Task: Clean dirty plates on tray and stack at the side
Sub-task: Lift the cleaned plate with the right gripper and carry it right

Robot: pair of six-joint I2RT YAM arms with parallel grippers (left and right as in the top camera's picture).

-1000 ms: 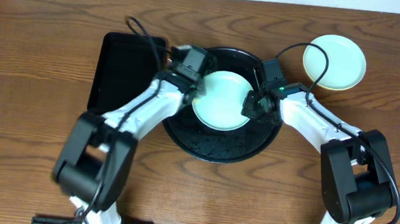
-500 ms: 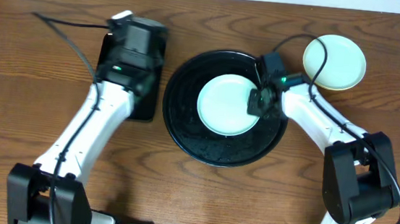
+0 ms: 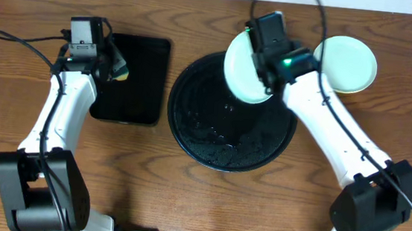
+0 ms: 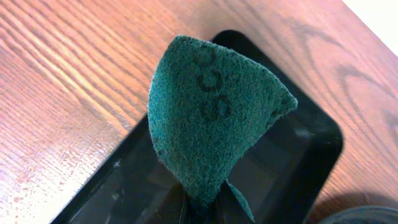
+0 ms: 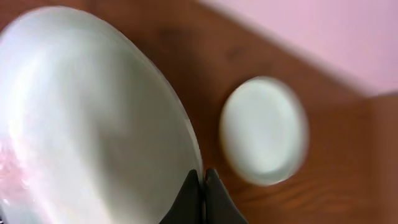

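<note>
Pinching a mint plate (image 3: 242, 59) by its rim above the round tray's (image 3: 211, 142) edge, the right gripper (image 5: 202, 177) should level it, then lower it squarely onto the side plate (image 3: 345, 64), possibly already a stack. The left gripper (image 4: 205, 204) clamps a green pad (image 4: 211, 118).

Left arm (image 3: 62, 114) and right arm (image 3: 333, 127): white links, black joint housings (image 3: 366, 204), loose black cables (image 3: 18, 43), green indicator (image 3: 287, 62) at right wrist, right gripper (image 5: 201, 180) with dark fingers (image 5: 185, 202).

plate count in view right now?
2. One mint plate gripped by the right gripper, raised over the round tray's far edge; one yellow-rimmed plate on the table, far right, possibly hiding another beneath.
</note>
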